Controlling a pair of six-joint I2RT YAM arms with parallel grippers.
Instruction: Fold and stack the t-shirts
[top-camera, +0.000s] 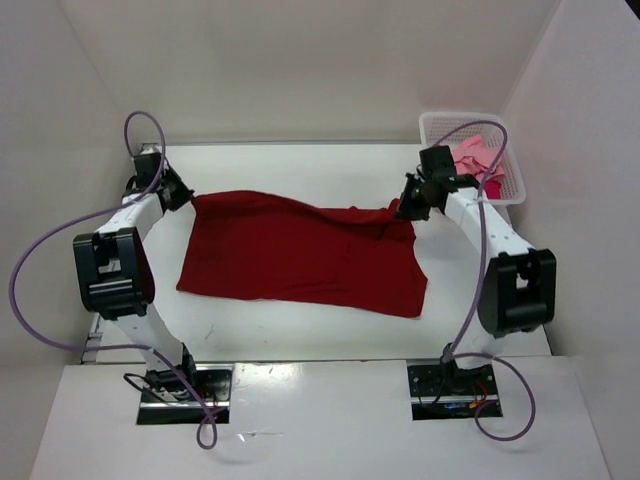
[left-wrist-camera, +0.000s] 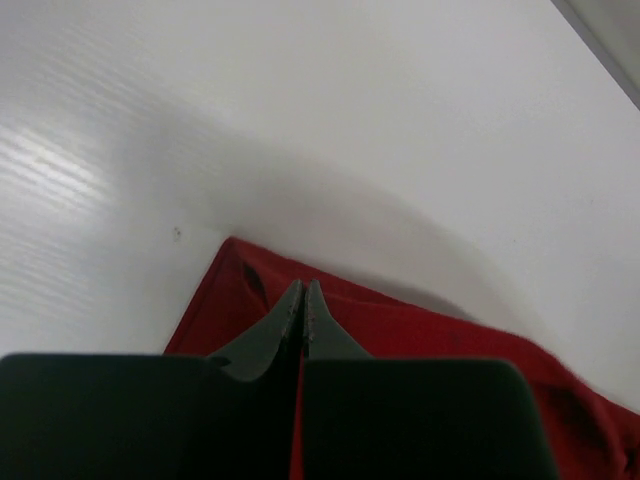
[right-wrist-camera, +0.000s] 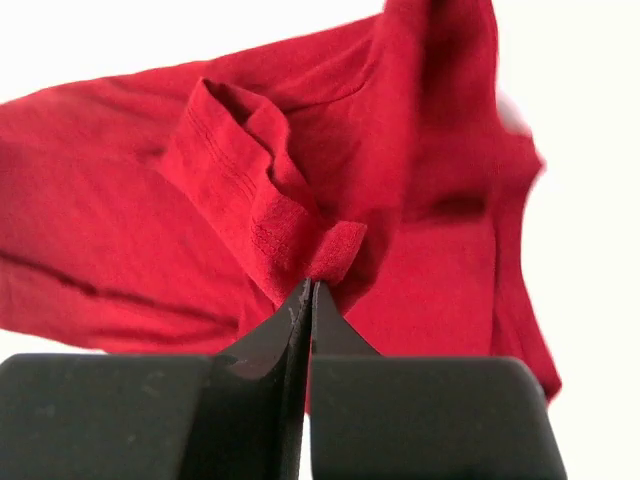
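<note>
so here's what we're looking at: the dark red t-shirt (top-camera: 300, 255) is spread out in the middle of the white table (top-camera: 300, 165), lying mostly flat between the two arms. its near edge lies on the surface, and its far edge runs from one gripper to the other, with a few wrinkles toward the right end.

the left gripper (top-camera: 185, 195) is at the shirt's far-left corner. on the left wrist cam we see its fingers (left-wrist-camera: 290, 315) pressed right together with no gap, the red cloth around and under the tips, so we read that as clamped on the corner.

the right gripper (top-camera: 405, 210) is at the far-right corner. on its wrist cam the fingertips (right-wrist-camera: 298, 305) are squeezed together on a folded bit of stitched hem (right-wrist-camera: 280, 220), and the rest of the shirt bunches up past it.

the other two are in the white mesh basket (top-camera: 440, 125) at the far-right corner of the table. the light pink t-shirt (top-camera: 472, 155) is crumpled on top, and the crimson-pink t-shirt (top-camera: 492, 185) is peeking out beside it.
</note>
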